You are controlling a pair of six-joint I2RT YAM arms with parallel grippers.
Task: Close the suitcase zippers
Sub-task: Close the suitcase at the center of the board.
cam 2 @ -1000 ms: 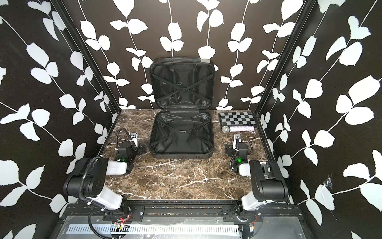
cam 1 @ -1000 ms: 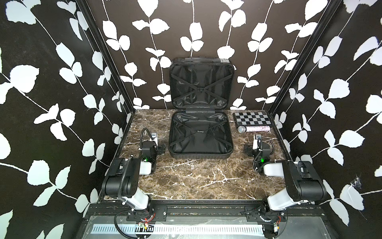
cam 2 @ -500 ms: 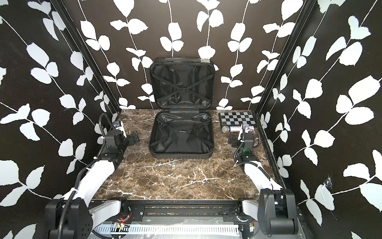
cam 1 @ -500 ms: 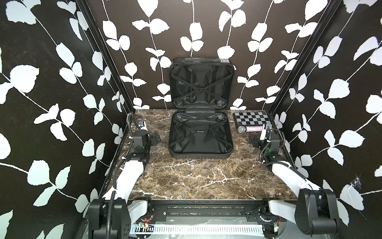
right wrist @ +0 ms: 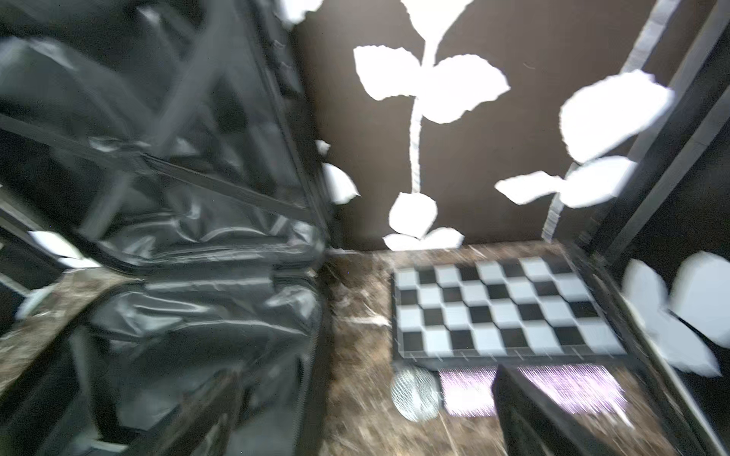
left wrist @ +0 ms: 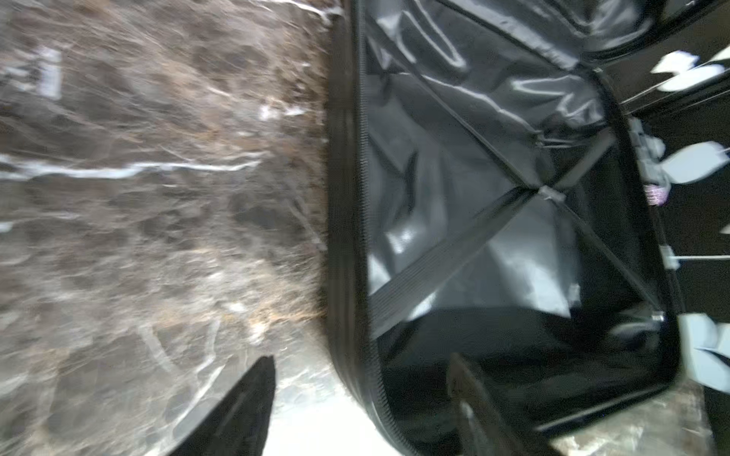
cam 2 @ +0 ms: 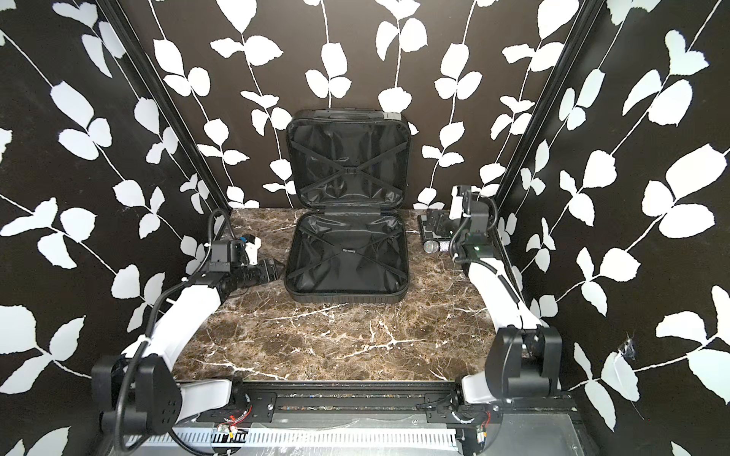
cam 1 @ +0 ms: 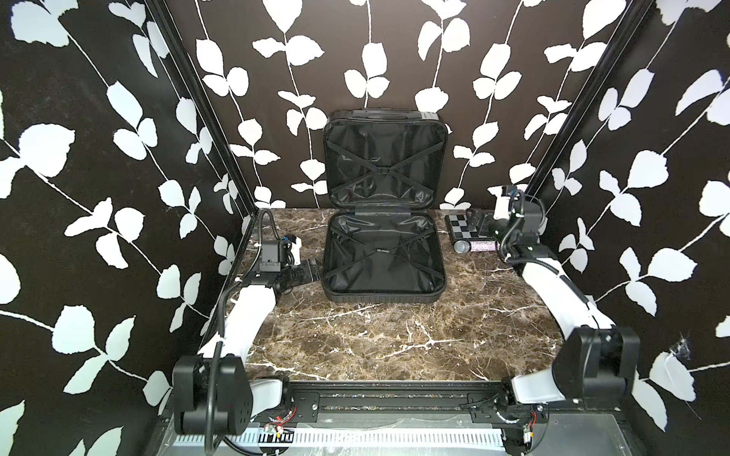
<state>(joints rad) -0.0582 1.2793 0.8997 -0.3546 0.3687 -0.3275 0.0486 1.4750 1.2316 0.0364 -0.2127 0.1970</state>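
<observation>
Suitcase (cam 1: 381, 298) is wide open and unzipped. The base shell lies flat on the worktop (cam 1: 375, 339) and the lid (cam 1: 385, 166) stands upright at the back wall, crossed straps showing in both halves.

Left claw (cam 1: 306, 272) sits low over the worktop. The base shell's left wall is just beside it, straight off its fingertips, and the lid is further back on the same side. I can't tell whether the tips touch the wall. In the blurred left wrist view the fingers (left wrist: 253, 395) are spread, one lined up with bare marble and the other with the lining, and the shell rim is framed between them. The claw is released, with nothing in it.

Zippers (left wrist: 361, 237): the track runs along that rim right ahead of the left claw, teeth visible and unjoined. I can't make out the pulls in any view.

Right claw (cam 1: 476, 221) is raised over the checkerboard (right wrist: 505, 308), which lies flat directly under and ahead of it. The microphone (right wrist: 416, 393), with a mesh head and a glittery purple handle, lies on the worktop just below the claw, along the board's near edge. The suitcase is off to this claw's left, apart from it. Its jaws are spread wide and hold nothing. The right wrist view is also blurred.
</observation>
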